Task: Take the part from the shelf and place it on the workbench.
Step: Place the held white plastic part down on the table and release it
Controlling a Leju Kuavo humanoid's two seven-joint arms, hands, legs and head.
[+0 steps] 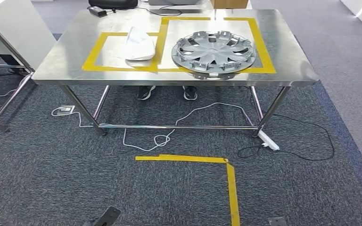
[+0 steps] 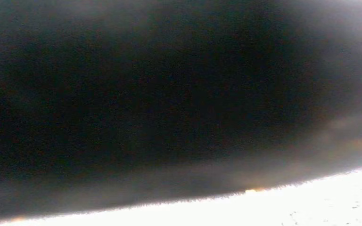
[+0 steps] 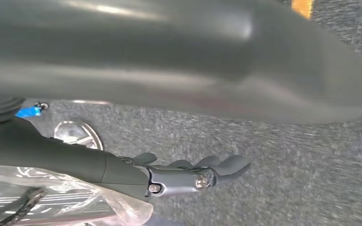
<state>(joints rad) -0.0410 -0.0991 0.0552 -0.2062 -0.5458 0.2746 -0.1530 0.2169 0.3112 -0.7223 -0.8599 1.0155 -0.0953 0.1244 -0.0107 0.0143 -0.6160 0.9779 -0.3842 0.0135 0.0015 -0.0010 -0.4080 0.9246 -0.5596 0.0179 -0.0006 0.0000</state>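
The steel worktop [image 1: 56,66] stands ahead of the robot on grey carpet, with yellow tape outlines marked on its surface. A grey wheel cover [image 1: 213,52], the likely part, lies flat inside the larger outline, towards the worktop's front edge. Just beside the wheel cover, across a strip of tape, a white part [image 1: 139,44] in a pale wrapping rests in the smaller outline. A person's shoes [image 1: 146,92] show under the worktop, behind its front rail.

In the right wrist view the right hand [image 3: 188,176] hangs over the carpet, its fingers [image 3: 226,165] stretched out together and gripping nothing. A crinkled clear plastic film [image 3: 70,200] lies against the arm close behind it. The left wrist view is dark and blurred, so I cannot tell how the left hand is set.

The wheel cover looks like thin moulded plastic: light, fairly stiff, but broad and awkward, with clips around the rim that could snap. I would judge the outer rim or a spoke opening the safest place to hold, keeping it level.
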